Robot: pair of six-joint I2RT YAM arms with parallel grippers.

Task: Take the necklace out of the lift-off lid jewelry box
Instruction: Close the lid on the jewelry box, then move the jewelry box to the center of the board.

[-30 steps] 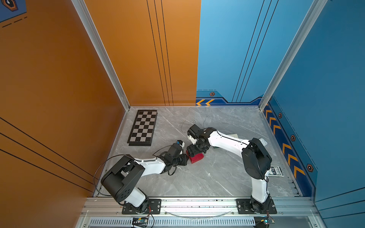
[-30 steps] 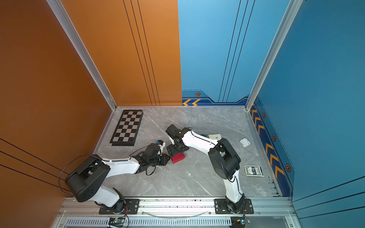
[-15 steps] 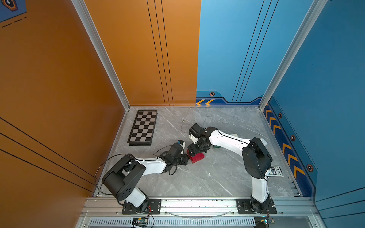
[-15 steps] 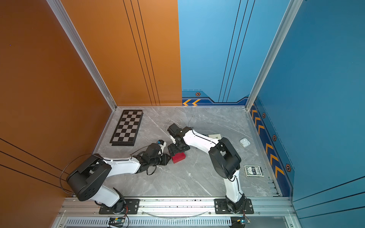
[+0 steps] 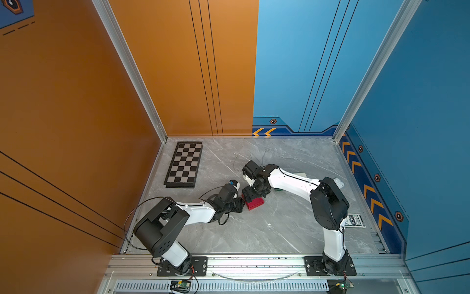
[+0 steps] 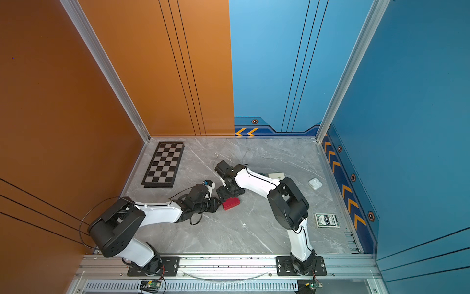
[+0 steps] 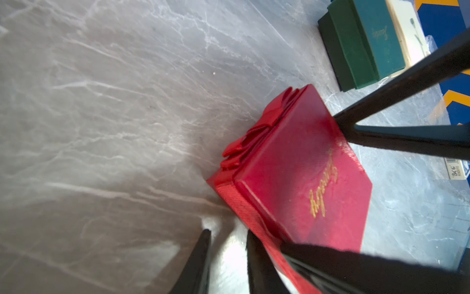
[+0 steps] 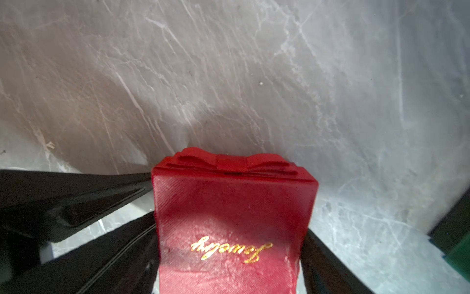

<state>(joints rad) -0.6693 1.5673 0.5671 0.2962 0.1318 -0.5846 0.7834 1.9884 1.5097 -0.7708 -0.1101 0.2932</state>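
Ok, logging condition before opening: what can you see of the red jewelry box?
The red jewelry box is rectangular, textured, with gold script on the lid and a red bow at one end. Lid on, it rests on the table. The right end effector clamps its sides; the left end effector stands at a corner.

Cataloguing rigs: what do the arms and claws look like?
The left arm and right arm have white shells with bulky black joints. A loose black cable loops off the left one. The left claw and right claw have slim, tapered black fingers.
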